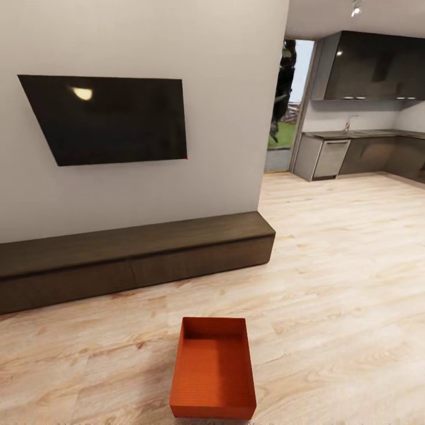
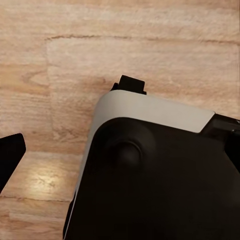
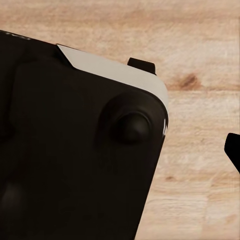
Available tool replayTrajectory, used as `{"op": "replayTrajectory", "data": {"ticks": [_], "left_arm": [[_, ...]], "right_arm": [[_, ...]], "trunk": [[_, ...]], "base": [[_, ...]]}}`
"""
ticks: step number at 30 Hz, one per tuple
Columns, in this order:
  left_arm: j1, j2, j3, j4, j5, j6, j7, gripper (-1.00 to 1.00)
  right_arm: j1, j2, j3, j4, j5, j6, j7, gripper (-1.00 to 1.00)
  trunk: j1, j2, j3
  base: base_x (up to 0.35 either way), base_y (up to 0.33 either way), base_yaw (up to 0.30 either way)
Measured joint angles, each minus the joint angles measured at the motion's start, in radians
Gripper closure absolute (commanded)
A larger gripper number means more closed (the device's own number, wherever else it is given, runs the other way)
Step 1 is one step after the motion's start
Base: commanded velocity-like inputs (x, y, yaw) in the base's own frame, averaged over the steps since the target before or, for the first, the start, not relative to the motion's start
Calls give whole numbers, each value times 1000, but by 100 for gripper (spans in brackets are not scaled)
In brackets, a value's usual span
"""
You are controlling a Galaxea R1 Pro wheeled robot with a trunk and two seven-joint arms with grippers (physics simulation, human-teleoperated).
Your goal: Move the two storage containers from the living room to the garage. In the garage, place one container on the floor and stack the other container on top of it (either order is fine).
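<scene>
1. Container [image 1: 213, 369] sits on the wood floor [image 1: 342, 283] at 6 o'clock in the head view, open side up, long axis running 12 to 6.
2. Bench [image 1: 136, 257] and TV [image 1: 106, 118] lie at 11 o'clock, well apart from it.
3. Open floor spreads toward 2 o'clock.
4. Grippers: their opening, their hold and the nearer arm cannot be told; wrist views face planks over the robot's black-and-white body [image 2: 150, 175].
</scene>
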Motion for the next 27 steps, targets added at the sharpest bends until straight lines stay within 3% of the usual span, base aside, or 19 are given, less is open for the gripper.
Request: {"op": "replayTrajectory", "data": {"ticks": [27], "left_arm": [[0, 1, 0, 0, 0, 1, 1, -100]], "right_arm": [[0, 0, -1, 0, 0, -3, -1, -100]], "trunk": [[104, -189, -128]], "base": [[0, 0, 0]]}}
